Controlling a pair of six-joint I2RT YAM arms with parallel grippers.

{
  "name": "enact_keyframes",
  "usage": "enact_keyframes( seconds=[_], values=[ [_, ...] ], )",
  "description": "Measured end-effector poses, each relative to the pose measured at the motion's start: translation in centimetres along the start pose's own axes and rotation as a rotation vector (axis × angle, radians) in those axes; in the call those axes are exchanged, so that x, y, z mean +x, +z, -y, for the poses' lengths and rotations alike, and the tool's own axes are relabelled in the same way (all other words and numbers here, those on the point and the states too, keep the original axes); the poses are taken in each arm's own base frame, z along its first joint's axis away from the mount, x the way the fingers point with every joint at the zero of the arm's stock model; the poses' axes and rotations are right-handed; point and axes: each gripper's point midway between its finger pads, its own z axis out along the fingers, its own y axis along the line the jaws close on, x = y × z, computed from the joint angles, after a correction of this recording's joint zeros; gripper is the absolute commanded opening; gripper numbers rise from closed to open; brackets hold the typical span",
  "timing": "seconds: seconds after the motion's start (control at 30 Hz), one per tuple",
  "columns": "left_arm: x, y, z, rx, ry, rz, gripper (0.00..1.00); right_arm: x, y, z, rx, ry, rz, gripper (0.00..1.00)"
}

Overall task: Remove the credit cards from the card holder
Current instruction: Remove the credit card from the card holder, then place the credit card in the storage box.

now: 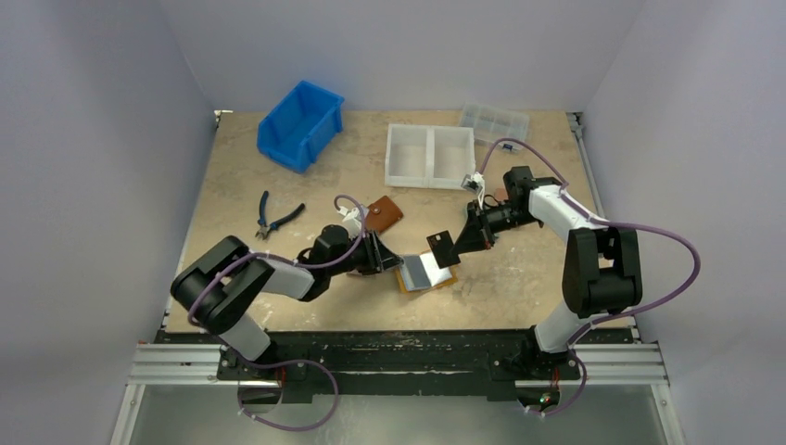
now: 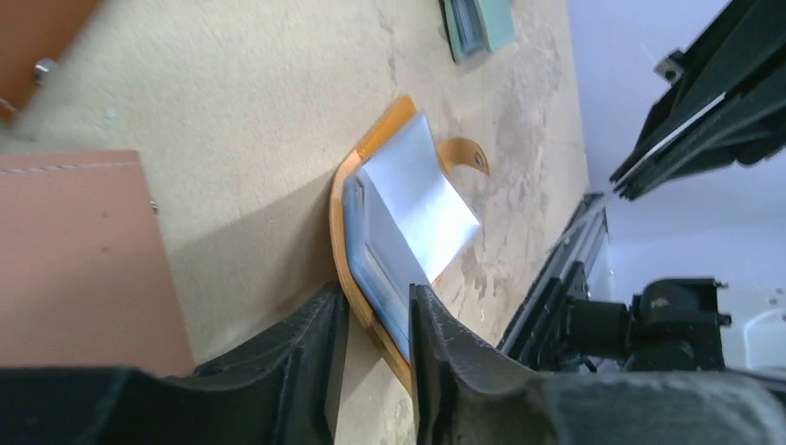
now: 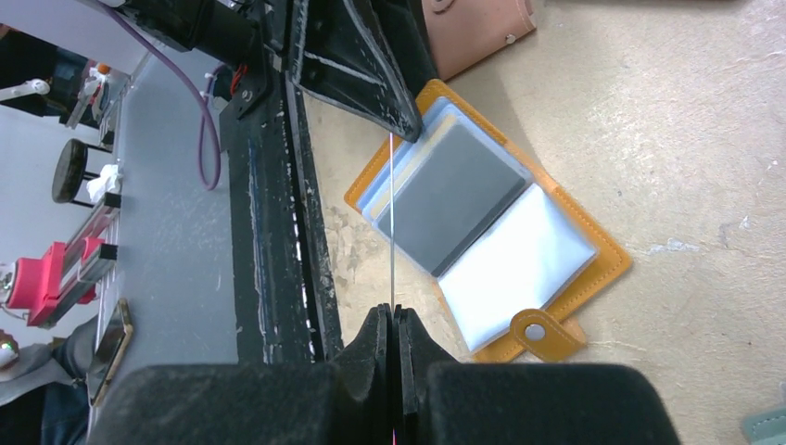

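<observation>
Mustard holder [image 3: 604,266] — credit card [image 1: 442,248] in right claw [image 3: 393,320]

Right wrist: credit card [image 3: 392,222] in the right gripper [image 3: 392,315] is edge-on, face unreadable. Left wrist: card holder [image 2: 389,241], by the desk's near edge, has its near end hidden between the left gripper [image 2: 375,306] fingers. Pink wallet [image 2: 74,260] is cut off left. Brown wallet [image 2: 37,37] is blurred and cropped.

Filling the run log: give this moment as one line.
left gripper: partly open around card holder edge | right gripper: shut on one credit card, held above holder | holder open on table
</observation>
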Motion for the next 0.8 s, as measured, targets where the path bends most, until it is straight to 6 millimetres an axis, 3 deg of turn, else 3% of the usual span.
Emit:
enact_keyframes(
  seconds=[0.27,0.33,0.43,0.47,0.63,0.8],
  values=[
    [-4.2,-2.3,0.7,-0.173,0.100,0.103,0.50,0.0,-0.1,-0.2,-0.001,-0.011,0.000,0.00],
    [-5.0,-3.1,1.2,-0.192,0.129,0.130,0.62,-0.2,-0.2,-0.3,0.001,-0.024,0.003,0.00],
    [-6.4,-4.7,2.3,-0.200,0.174,0.184,0.95,-0.4,-0.3,-0.7,0.002,-0.046,0.010,0.00],
    [-7.0,-5.4,3.0,-0.192,0.187,0.212,0.99,-0.5,-0.4,-0.9,0.001,-0.053,0.013,0.00],
    [-9.0,-7.4,7.0,-0.068,0.210,0.316,0.98,-0.8,-0.5,-1.6,-0.018,-0.079,0.028,0.00],
    [-7.9,-6.2,9.5,0.103,0.185,0.259,0.88,-0.7,-0.6,-2.1,-0.036,-0.083,0.032,0.00]
  ],
)
